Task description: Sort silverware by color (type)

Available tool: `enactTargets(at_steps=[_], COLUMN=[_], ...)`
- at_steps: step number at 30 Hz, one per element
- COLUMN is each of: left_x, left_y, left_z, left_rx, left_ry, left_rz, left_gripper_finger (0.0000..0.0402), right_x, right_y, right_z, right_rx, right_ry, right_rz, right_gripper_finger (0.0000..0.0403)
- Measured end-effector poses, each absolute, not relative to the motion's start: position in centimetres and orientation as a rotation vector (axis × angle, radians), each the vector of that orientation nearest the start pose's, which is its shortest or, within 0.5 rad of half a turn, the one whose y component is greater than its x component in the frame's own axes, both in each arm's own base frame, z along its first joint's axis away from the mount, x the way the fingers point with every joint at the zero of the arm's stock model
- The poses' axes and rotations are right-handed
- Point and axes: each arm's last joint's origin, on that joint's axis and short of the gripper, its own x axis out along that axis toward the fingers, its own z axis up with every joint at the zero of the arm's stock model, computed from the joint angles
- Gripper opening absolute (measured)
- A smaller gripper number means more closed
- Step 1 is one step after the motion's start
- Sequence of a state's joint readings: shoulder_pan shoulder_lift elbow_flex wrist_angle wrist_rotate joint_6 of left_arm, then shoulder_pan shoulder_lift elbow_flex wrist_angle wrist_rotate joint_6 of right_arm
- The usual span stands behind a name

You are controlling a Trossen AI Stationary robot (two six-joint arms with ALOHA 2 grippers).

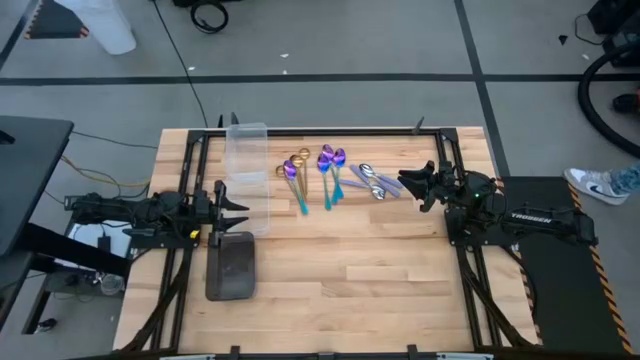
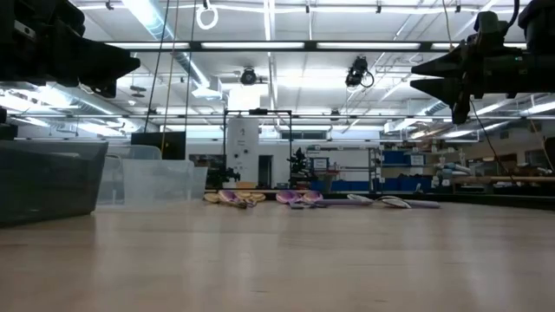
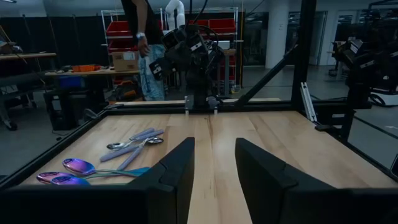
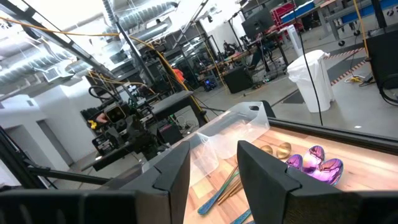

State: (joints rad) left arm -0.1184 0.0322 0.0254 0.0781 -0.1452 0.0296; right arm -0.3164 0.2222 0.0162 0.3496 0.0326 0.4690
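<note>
Hovering above the table's right side, your right gripper (image 1: pixel 408 182) has its fingers parted with nothing between them, and it points toward the table's middle, where the silver spoons (image 1: pixel 374 182) lie just beyond its tips. These are the nearest pieces of silverware to the right arm. Their handles run slantwise across the boards. Farther out lie the purple spoons with teal handles (image 1: pixel 331 170), then the gold spoons (image 1: pixel 297 159), handles mostly running toward the near edge. Your left gripper (image 1: pixel 232 205), also parted and empty, waits at the left side by the clear bin (image 1: pixel 247 150) and the dark tray (image 1: pixel 231 266), well apart from the spoons. Judged from this, the first reach falls to the right arm.
</note>
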Motion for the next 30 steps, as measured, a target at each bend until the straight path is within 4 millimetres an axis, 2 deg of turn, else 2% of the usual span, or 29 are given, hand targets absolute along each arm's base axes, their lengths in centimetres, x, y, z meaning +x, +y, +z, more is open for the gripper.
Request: enactTargets(at_steps=[10,13,21,30], left_x=[9.7,9.7,9.3,9.3], left_y=[-0.7,-0.7,-0.7,-0.7], left_z=[17.8,18.3,20.1,20.0], left_rx=[0.019,0.013,-0.005,-0.040], left_ry=[-0.075,-0.127,-0.319,-0.314], left_rz=[0.028,0.029,0.033,0.027], left_gripper_finger=[0.0125,0.0125,0.0125,0.0125], right_x=[10.4,10.4,9.6,9.5], right_y=[-3.5,-3.6,-4.2,-4.3], right_z=[18.4,18.5,20.1,20.3], right_rx=[0.443,0.442,0.459,0.493], right_ry=[-0.222,-0.232,-0.481,-0.533], right_rz=[-0.308,-0.318,-0.570,-0.600], right_gripper_finger=[0.0144,0.0144,0.0144,0.0144])
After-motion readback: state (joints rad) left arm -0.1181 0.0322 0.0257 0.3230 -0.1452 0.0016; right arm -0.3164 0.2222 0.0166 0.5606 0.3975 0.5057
